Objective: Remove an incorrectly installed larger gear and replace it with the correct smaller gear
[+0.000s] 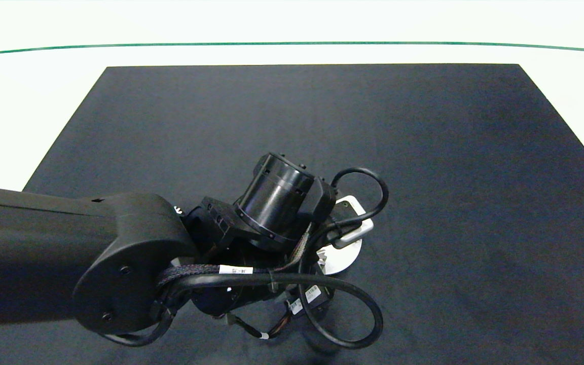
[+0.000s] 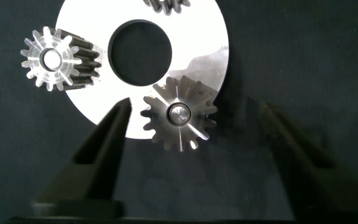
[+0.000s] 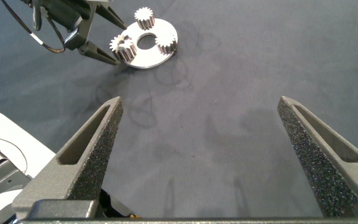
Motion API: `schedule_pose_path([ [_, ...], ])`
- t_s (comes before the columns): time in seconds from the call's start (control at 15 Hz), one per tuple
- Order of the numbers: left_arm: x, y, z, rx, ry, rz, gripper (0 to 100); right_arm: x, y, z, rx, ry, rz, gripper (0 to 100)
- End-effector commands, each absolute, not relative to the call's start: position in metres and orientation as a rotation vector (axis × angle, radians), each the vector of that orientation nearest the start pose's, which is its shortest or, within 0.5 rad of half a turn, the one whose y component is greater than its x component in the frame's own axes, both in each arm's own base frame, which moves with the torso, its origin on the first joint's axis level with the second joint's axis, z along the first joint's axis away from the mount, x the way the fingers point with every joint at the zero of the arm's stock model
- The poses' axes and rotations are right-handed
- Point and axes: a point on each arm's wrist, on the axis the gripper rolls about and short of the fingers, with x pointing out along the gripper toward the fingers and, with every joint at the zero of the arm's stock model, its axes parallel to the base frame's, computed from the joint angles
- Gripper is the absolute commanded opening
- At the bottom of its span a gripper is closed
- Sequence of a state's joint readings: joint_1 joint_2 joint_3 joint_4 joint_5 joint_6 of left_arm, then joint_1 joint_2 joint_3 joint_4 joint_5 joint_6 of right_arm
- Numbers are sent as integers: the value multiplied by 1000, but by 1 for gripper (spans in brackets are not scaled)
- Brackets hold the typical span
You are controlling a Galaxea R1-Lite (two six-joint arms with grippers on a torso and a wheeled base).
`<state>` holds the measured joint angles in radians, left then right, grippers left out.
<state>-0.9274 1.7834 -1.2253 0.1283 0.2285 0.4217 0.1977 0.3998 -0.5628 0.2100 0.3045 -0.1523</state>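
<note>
Ring plate (image 2: 201,46) lying on tabletop (image 1: 424,152), near its front middle. Larger gear (image 2: 179,114) sitting on plate rim, between open fingers (image 2: 101,146) of left gripper (image 2: 194,155). Two small gears (image 2: 58,58) sitting elsewhere on rim. Right gripper (image 3: 207,158) hanging open, well apart.

Overall light: bright and even, coming from above.
Floor: the pale floor (image 1: 292,23) is washing out nearly to white in the head view.
Glare: the plate (image 2: 197,43) is shining nearly white; the larger gear (image 2: 180,113) is catching streaks of light.
Shadows: the left fingers (image 2: 104,146) are looking dark, casting soft shadow on the mat (image 2: 328,50).
Focus: those fingers are blurring; the gears are showing sharp.
Distortion: the green line (image 1: 292,43) is bowing toward the edges.
</note>
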Motion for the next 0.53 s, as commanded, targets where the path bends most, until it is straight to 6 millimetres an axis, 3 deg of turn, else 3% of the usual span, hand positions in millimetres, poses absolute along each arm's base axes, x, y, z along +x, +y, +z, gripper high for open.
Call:
schedule_pose_path([
  [0.07,204,-263,198,778,449,-793,100,-17,4,214,-148,8,507,100],
  [0.53,213,-269,190,770,472,-779,100,-18,3,213,-148,5,507,100],
])
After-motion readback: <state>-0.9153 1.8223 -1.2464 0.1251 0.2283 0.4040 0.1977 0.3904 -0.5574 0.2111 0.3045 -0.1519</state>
